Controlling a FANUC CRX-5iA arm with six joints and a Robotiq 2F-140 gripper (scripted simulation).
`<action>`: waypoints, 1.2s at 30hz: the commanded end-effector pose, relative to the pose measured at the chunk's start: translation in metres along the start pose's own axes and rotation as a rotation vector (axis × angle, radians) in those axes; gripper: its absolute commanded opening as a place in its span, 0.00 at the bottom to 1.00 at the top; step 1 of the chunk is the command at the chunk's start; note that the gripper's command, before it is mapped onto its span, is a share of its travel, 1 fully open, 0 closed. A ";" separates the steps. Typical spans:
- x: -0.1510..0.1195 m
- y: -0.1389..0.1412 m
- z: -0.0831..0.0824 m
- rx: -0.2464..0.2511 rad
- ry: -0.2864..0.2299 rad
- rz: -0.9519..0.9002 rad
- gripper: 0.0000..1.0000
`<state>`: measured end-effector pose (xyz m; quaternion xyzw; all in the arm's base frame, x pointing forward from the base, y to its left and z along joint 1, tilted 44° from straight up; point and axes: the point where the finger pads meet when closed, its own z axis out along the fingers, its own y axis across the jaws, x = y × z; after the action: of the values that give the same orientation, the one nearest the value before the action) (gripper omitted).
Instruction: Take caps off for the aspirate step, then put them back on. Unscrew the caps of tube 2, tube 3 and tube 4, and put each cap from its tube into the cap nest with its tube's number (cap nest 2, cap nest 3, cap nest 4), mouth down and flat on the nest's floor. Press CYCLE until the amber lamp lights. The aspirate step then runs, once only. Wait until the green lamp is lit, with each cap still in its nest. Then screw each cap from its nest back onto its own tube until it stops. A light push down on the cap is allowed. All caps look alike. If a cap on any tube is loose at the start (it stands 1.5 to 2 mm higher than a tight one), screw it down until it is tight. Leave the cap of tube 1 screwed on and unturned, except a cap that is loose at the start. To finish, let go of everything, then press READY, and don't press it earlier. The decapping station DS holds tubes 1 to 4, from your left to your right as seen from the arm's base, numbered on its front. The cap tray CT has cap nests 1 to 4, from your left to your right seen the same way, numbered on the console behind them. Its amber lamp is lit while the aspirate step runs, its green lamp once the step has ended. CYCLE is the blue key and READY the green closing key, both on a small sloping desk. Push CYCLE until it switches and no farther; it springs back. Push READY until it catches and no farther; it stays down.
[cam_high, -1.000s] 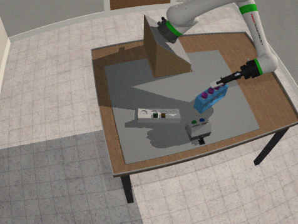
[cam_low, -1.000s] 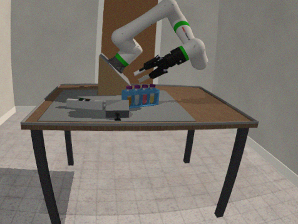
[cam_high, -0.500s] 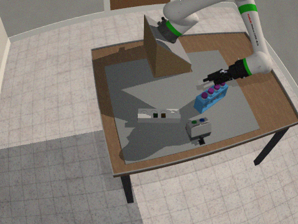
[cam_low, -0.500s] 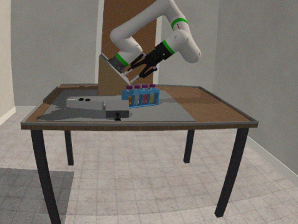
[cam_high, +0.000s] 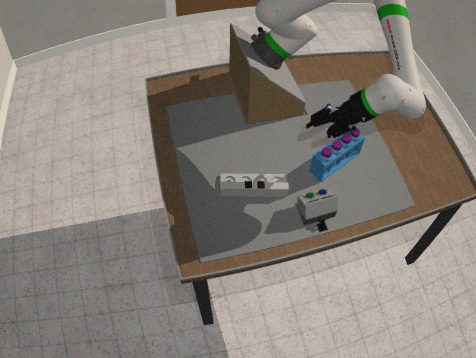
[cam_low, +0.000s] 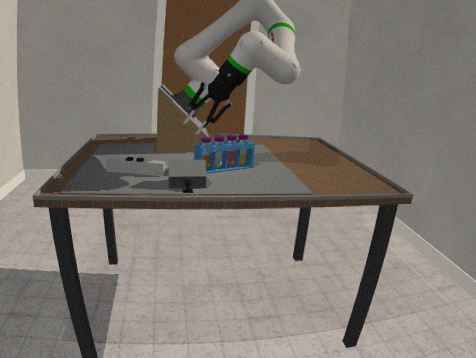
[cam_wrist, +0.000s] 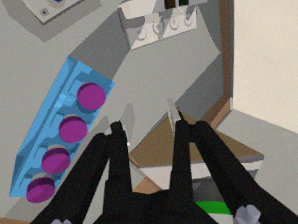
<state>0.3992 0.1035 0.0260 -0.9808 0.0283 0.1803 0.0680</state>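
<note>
The blue decapping station (cam_high: 330, 166) (cam_low: 226, 164) (cam_wrist: 52, 117) stands on the grey mat and holds four tubes. Each tube carries a purple cap; the row of caps (cam_high: 341, 142) (cam_low: 225, 137) (cam_wrist: 73, 129) sits on top of the station. My gripper (cam_high: 320, 123) (cam_low: 199, 125) (cam_wrist: 150, 108) hovers above the mat just beside the station's far end. It is tilted, and its fingers are partly open with nothing between them. The white cap tray (cam_high: 253, 187) (cam_low: 134, 166) (cam_wrist: 159, 27) has empty nests, and its two lamps (cam_high: 254, 184) are dark. The small desk (cam_high: 318, 206) (cam_low: 186, 176) bears the green key (cam_high: 310, 195) and the blue key (cam_high: 323, 191).
The arm's brown wedge-shaped mount (cam_high: 265, 95) stands at the back of the table, close behind the gripper. The table has a raised rim (cam_low: 220, 199). The cap tray lies left of the station, and the desk is near the front edge.
</note>
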 end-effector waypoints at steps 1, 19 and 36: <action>0.001 0.003 0.002 0.077 -0.018 0.100 0.35; 0.023 0.026 0.009 0.408 -0.083 0.513 0.35; 0.042 0.040 0.002 0.615 -0.116 0.751 0.35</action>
<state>0.4344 0.0635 0.0046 -0.8342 0.4162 0.2298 0.2793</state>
